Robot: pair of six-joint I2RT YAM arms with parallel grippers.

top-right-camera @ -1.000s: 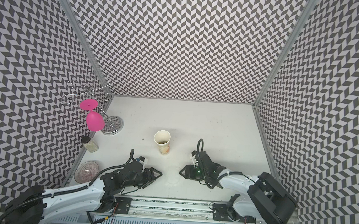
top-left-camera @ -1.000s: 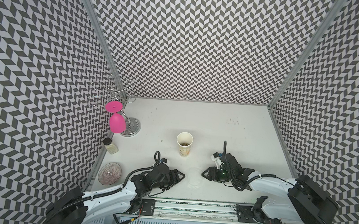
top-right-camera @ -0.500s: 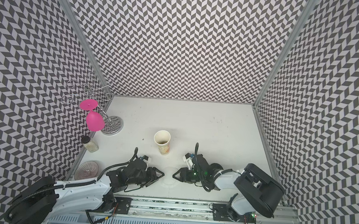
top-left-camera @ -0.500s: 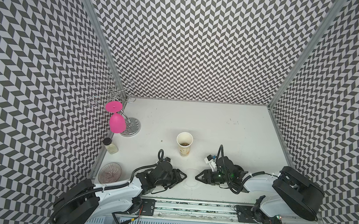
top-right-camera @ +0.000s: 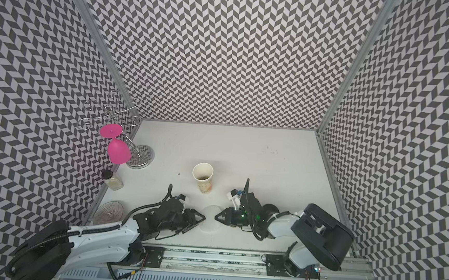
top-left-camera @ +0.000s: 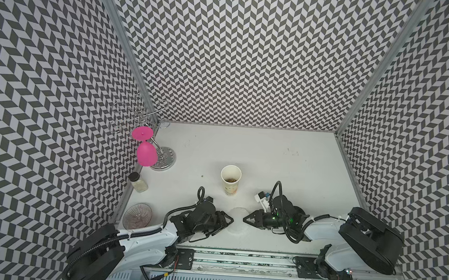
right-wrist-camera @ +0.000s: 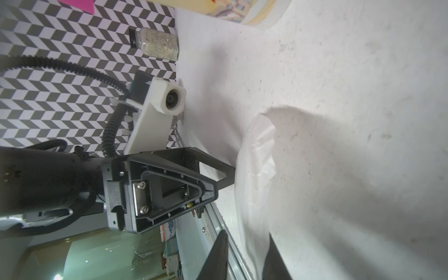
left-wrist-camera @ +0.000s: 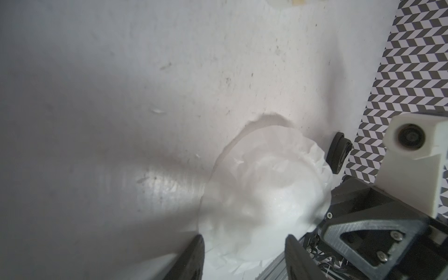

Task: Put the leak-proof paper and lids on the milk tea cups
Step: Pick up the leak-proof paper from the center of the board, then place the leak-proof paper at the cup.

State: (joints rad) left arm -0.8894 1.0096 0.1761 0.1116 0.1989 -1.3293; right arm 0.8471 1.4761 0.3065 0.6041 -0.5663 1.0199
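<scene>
Compared with a second earlier, both arms are drawn inward and the jaws, then wider, are narrowed. The black left gripper (top-left-camera: pixel 232 220) is half open at one edge of the thin, translucent whitish leak-proof paper (top-left-camera: pixel 238 214), which is crumpled into a shallow dome near the table's front edge. The black right gripper (top-left-camera: pixel 244 220) is closed on the opposite edge, though its pinch is only hazily shown in the right wrist view.

The white, lightly speckled table (top-left-camera: pixel 271 154) is enclosed by black-and-white chevron-patterned walls (top-left-camera: pixel 237 52). The tall cream-white paper cup (top-left-camera: pixel 231 180) is left upright and uncovered just behind the paper.

A pink goblet (top-left-camera: pixel 146 154) hung upside down on a chrome wire rack (top-left-camera: pixel 166 158), a small clear black-capped jar (top-left-camera: pixel 138 183) and a ribbed glass dish (top-left-camera: pixel 137 215) are kept along the left wall, well apart.
</scene>
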